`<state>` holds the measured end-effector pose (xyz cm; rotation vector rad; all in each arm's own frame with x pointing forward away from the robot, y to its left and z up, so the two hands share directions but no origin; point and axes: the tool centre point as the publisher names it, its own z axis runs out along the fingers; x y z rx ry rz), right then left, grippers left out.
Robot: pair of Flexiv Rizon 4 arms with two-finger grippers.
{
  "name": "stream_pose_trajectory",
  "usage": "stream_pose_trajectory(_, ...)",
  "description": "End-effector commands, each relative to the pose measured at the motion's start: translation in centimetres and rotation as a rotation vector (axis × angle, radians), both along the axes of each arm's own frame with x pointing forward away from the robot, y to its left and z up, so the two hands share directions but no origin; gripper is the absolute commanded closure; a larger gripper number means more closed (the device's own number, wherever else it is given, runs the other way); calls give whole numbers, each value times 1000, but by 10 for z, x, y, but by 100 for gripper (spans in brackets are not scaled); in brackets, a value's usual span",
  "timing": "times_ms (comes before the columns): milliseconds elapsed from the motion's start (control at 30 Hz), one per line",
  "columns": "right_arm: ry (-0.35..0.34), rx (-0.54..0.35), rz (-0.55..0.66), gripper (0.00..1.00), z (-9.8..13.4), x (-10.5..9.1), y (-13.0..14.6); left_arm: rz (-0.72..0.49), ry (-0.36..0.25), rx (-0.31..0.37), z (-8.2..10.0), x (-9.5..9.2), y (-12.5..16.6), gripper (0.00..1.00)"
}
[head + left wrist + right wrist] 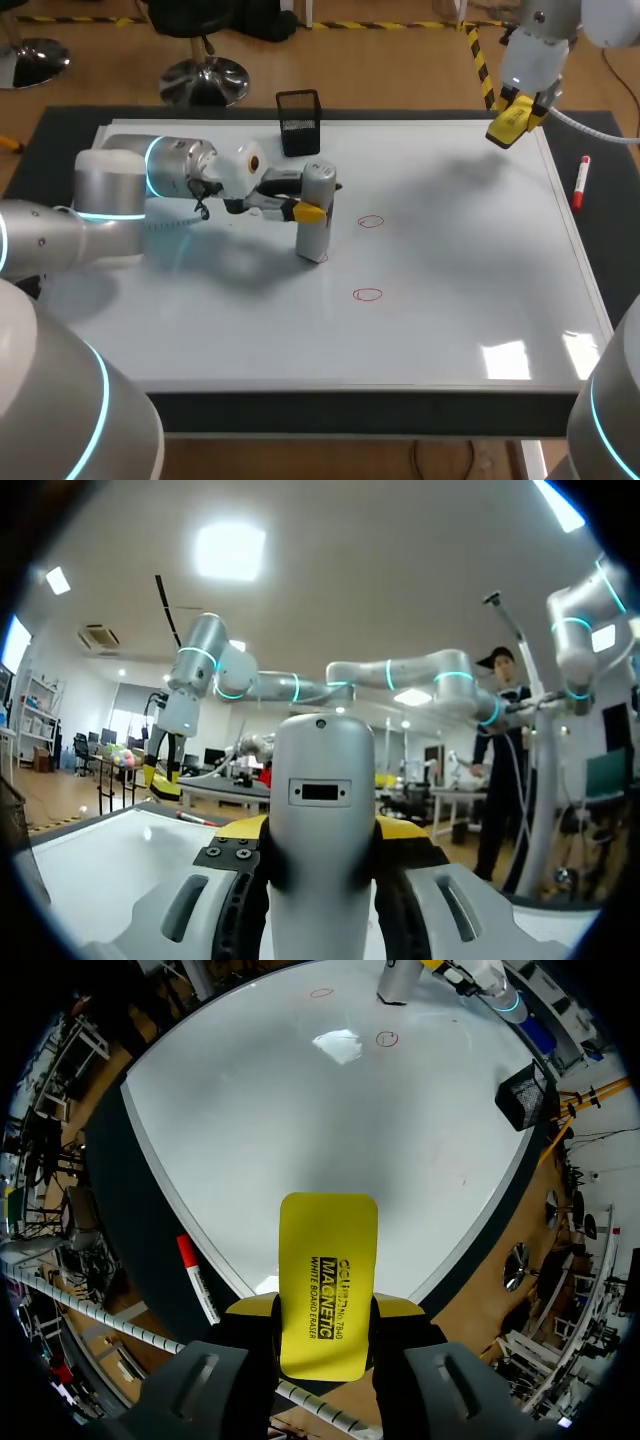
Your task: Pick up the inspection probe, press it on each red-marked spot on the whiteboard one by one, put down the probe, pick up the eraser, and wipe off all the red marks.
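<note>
Left arm is reaching in from the left side, lying low over the whiteboard point(450, 300). Left tool point(310, 210) is pinching the inspection probe point(313, 243) from two sides, yellow tips pressed against its upper body. The probe is standing upright, grey and rounded at the top, with its lower end meeting the board, somewhat left of centre. The left wrist view is showing the same grip: left tool point(320, 845) flanking the probe point(320, 770), both tips touching it.

Two red marks, both small circles, are showing on the board to the right of the probe. The farther red mark point(370, 221) is sitting near the probe's mid-height; the nearer red mark point(367, 294) is lying closer to the robot. Neither is touching the probe.

Right arm is coming in from the right, hanging above the board's far right corner. Right tool point(515, 118) is clamping the eraser point(506, 126), a flat yellow block, held in the air clear of the board. In the right wrist view the eraser point(328, 1260) is sticking out ahead of the right tool point(325, 1318), fingers closed on its two sides.

A black mesh holder point(299, 122) is standing at the board's far edge, behind the probe. A red marker point(581, 182) is lying on the dark surface point(600, 230) just beside the board's right edge.
</note>
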<state>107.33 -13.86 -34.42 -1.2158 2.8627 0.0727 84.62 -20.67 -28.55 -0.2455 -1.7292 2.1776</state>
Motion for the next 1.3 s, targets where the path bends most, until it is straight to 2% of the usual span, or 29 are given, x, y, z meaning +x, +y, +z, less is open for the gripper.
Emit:
stream_pose_trajectory(33, 2, -4, 2, 100, 1, 0, 0, 6, 6, 0, -1, 0, 1, 100)
stream_pose_trajectory(433, 2, -4, 2, 100, 1, 0, 0, 18, 20, -8, -8, -1, 3, 100)
stream_pose_trajectory(667, 2, -4, 2, 100, 1, 0, 0, 21, 11, 13, -11, -2, 6, 100)
stream_pose_trajectory(1300, 2, -4, 2, 100, 1, 0, 0, 29, 9, 21, -9, -5, 8, 100)
